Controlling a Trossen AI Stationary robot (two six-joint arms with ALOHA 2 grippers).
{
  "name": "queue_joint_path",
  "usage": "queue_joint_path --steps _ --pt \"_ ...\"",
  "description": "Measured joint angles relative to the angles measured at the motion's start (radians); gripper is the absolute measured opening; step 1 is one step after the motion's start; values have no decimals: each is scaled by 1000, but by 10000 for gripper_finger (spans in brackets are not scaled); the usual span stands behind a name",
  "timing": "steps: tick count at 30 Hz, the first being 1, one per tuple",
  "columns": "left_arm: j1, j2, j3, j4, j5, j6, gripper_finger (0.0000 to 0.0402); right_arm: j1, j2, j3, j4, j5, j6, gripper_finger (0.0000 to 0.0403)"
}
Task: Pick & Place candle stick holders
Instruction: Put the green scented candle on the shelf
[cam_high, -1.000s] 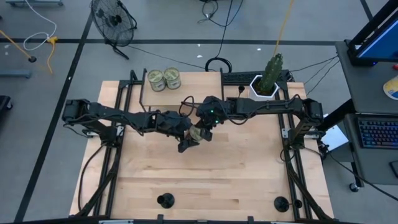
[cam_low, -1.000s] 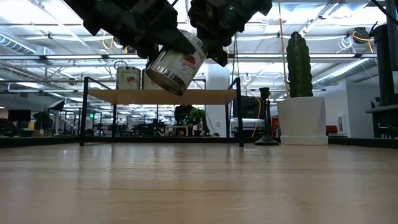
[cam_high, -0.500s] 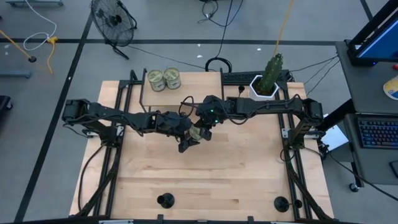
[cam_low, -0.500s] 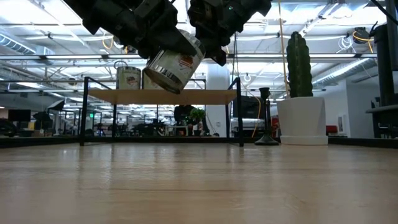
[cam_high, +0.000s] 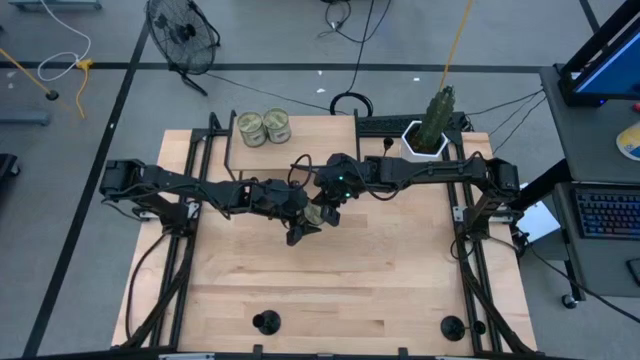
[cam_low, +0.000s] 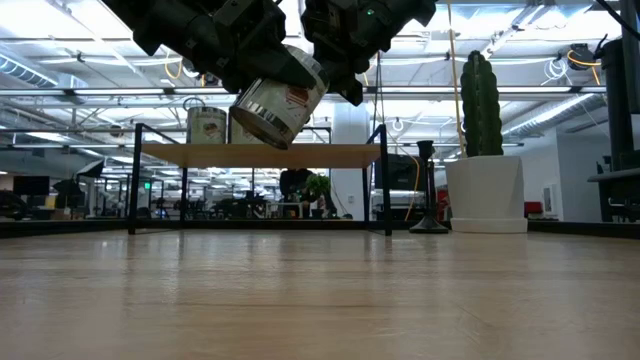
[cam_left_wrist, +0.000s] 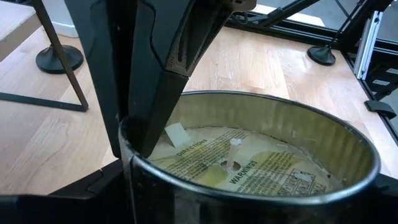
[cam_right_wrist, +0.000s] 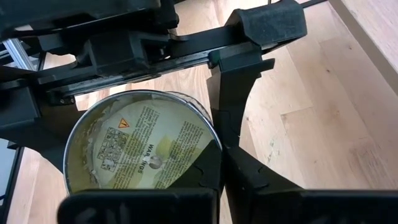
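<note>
While both arms meet mid-table, a tin candle can hangs tilted in the air betw. them, well above the wood. Left gripper clamps the can's wall, both fingers outside the rim per left wrist view. Right gripper also pinches the rim from the other side; looks like a handover in progress.

Change vs 1 s ago: barely any. Can sits a touch higher and more tilted in low view, arms otherwise in the same pose. Judgement: handover is slow or stalled, no release by either side yet.

Task items: candle stick holders are untouched. One and another stand upright near the front edge, well apart; a third stands beside the cactus pot. Two more cans rest on the rear shelf.

Meaning: pick & place of holders not begun.
</note>
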Motion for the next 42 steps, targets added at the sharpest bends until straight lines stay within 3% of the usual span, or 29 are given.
queue_joint_path --steps 8,19,24,31,36,42 --pt "0 -1 1 -15 0 -7 355 0 0 0 4 0 2 7" --pt "-38 -1 2 -54 -43 -42 355 0 0 -1 6 -15 3 70" --pt "-54 3 -3 -166 -91 -80 355 -6 0 0 6 -20 3 101" --pt "-55 -8 -2 -196 -114 -129 355 -22 -23 0 -2 -3 -9 115" --pt "-55 -53 -2 -236 -190 -153 355 -37 -74 3 -88 1 -51 108" --pt "-56 -141 -1 -249 -338 -208 355 -40 -140 0 -387 104 -102 94"
